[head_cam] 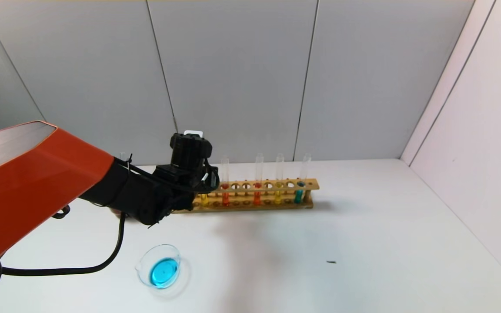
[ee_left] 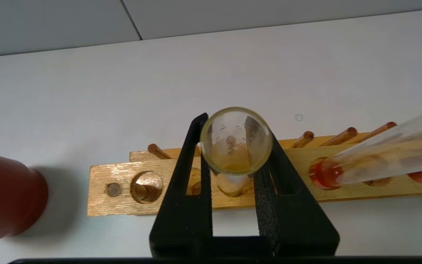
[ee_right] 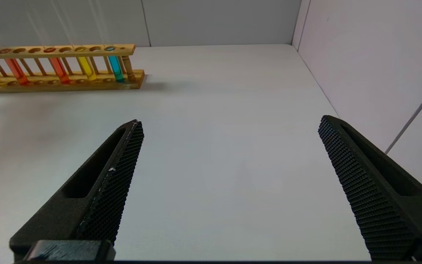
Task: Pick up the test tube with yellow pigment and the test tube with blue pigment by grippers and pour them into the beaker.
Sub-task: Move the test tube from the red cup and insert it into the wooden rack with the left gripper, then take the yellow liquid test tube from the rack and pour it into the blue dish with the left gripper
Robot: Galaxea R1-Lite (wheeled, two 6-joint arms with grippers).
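Note:
My left gripper [head_cam: 205, 188] is at the left end of the wooden rack [head_cam: 268, 184]. In the left wrist view the gripper [ee_left: 235, 128] is shut on the test tube with yellow pigment [ee_left: 236, 141], which stands upright in its rack hole. Its yellow liquid shows in the head view [head_cam: 204, 200]. A second yellow tube [head_cam: 278, 198] and the test tube with blue pigment [head_cam: 298, 195] stand near the rack's right end. The beaker [head_cam: 161, 269] sits on the table in front of the arm and holds blue liquid. My right gripper [ee_right: 229, 123] is open and empty above bare table, out of the head view.
Two orange-red tubes [head_cam: 225, 198] [head_cam: 257, 198] stand in the rack between the yellow ones. A dark red cup [ee_left: 6, 198] stands just off the rack's left end. Walls close the table at the back and right. A small dark speck [head_cam: 331, 262] lies on the table.

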